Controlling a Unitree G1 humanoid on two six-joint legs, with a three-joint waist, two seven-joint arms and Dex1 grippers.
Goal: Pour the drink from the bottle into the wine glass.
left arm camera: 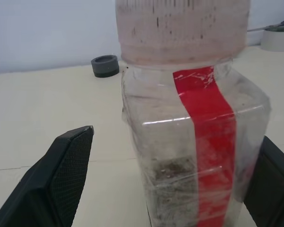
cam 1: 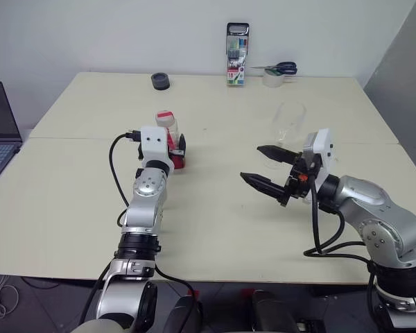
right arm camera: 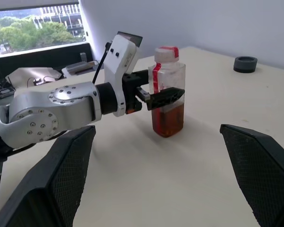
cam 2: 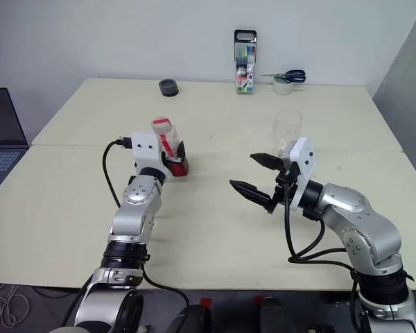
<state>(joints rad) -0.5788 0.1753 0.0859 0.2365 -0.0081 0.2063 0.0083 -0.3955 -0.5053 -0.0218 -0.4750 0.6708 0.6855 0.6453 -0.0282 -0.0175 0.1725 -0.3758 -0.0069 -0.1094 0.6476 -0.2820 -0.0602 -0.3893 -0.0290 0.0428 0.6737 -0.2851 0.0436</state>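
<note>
Left eye view: the left gripper (cam 1: 175, 148) stands with fingers apart on either side of the upright bottle (cam 1: 169, 133) on the cream table (cam 1: 215, 222), reddish-brown drink (right arm camera: 168, 120) filling its lower part; whether the pads touch it cannot be told. To the right, the right gripper (cam 1: 267, 168) hovers spread wide and empty, just before the wine glass (cam 1: 288, 123)

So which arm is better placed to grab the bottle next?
Left. The left gripper is open with its fingers either side of the bottle; the right gripper hangs open nearer the wine glass.
</note>
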